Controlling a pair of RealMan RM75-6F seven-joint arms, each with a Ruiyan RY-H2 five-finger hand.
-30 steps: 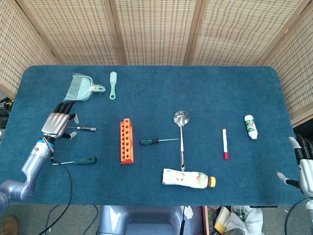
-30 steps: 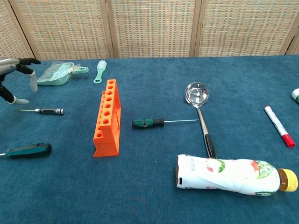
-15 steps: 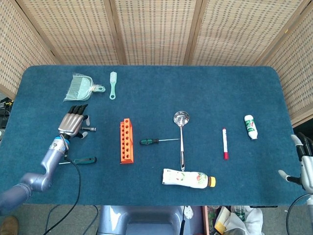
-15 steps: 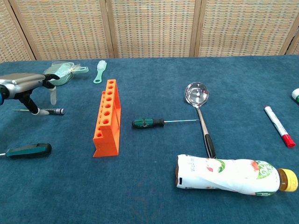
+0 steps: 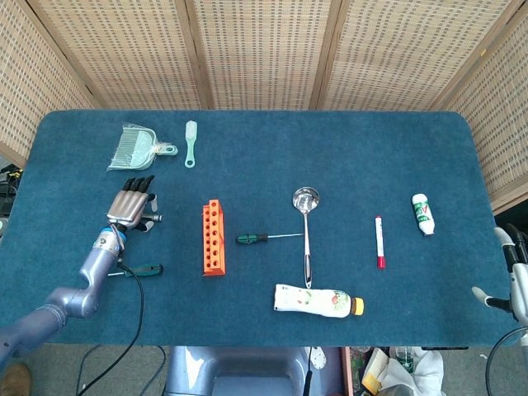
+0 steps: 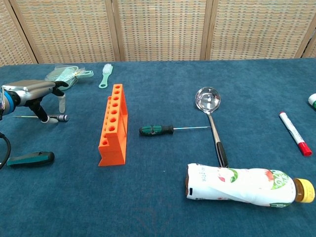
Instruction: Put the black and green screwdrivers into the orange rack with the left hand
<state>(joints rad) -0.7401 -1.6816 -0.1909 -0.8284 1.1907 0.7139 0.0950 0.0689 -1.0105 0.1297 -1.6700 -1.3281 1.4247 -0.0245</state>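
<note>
Left hand (image 6: 34, 94) hovered over slim black screwdriver (image 6: 54, 117), fingers (image 5: 137, 185) spread, gripping nothing. Right hand (image 5: 513, 280) at surface edge, fingers' state indiscernible.

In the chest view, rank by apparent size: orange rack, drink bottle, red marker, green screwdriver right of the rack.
1. drink bottle, though nearest the camera
2. orange rack
3. green screwdriver
4. red marker; close to the screwdriver, unsure

Open carpet between orange rack (image 5: 214, 238) and left hand (image 5: 129, 205) — blocked only at six o'clock by green-handled screwdriver (image 5: 140, 270).
</note>
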